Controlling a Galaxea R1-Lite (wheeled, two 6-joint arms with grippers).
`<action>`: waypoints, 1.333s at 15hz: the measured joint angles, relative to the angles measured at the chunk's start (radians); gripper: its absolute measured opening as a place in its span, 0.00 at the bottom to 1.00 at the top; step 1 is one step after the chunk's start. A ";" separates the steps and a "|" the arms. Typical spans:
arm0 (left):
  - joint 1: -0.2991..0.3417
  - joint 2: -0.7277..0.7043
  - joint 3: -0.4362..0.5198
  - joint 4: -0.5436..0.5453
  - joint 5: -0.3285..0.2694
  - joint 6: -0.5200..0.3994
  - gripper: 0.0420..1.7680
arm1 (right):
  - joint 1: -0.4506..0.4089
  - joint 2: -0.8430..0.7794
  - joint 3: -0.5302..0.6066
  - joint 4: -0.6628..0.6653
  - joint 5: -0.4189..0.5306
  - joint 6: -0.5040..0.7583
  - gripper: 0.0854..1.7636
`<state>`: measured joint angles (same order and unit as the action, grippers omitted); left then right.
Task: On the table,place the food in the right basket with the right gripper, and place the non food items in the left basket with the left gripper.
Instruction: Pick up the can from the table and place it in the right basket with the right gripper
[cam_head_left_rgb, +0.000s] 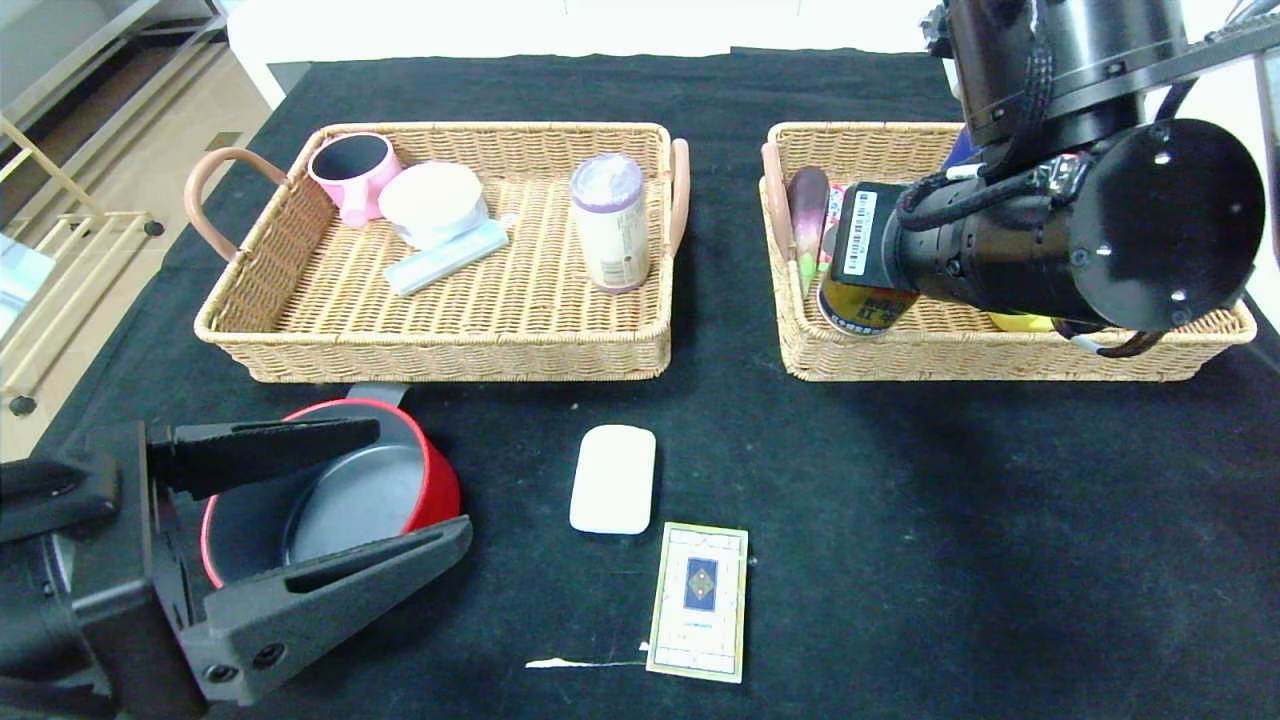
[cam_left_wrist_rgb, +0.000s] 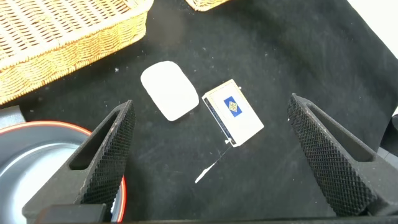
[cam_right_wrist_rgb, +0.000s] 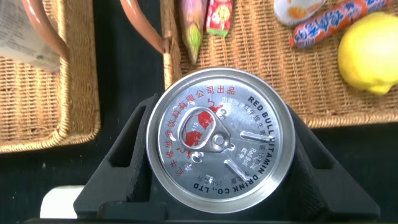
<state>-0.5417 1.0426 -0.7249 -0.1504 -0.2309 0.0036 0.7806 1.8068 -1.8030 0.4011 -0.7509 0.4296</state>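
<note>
On the left, the left tool (cam_head_left_rgb: 330, 505) hangs high over the black surface (cam_head_left_rgb: 950, 520) with its fingers spread wide and nothing between them, with the red pot (cam_head_left_rgb: 435, 480) off to one side, just in front of the left basket (cam_head_left_rgb: 450, 350). That basket already holds a pink cup, a white round tub and a lidded tumbler. Beside the pot lie the white block (cam_head_left_rgb: 612, 478) and the cream card box (cam_head_left_rgb: 698, 600), both not yet sorted.

To the right, the right tool (cam_right_wrist_rgb: 217, 186) is clamped on the gold drink can (cam_head_left_rgb: 862, 310), held over the near left corner of the right basket (cam_head_left_rgb: 1000, 360). The step in hand looks like dropping the can off; next it needs lowering and the fingers parting.

Only the right wrist view shows the can's silver top gripped on both sides, and the lemon (cam_right_wrist_rgb: 370, 53) lying in the basket beyond. The left wrist and head views both show the empty gap between the left fingers.
</note>
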 joint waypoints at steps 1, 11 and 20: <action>0.000 0.000 0.000 -0.001 0.000 0.000 1.00 | -0.010 0.006 -0.017 0.000 0.000 -0.005 0.65; 0.000 -0.006 -0.002 -0.001 -0.001 0.001 1.00 | -0.133 0.100 -0.102 -0.103 0.007 -0.055 0.65; 0.000 -0.008 -0.003 -0.002 -0.001 0.001 1.00 | -0.173 0.142 -0.136 -0.107 0.026 -0.056 0.74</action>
<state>-0.5417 1.0343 -0.7277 -0.1523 -0.2317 0.0043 0.6074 1.9487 -1.9391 0.2943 -0.7249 0.3736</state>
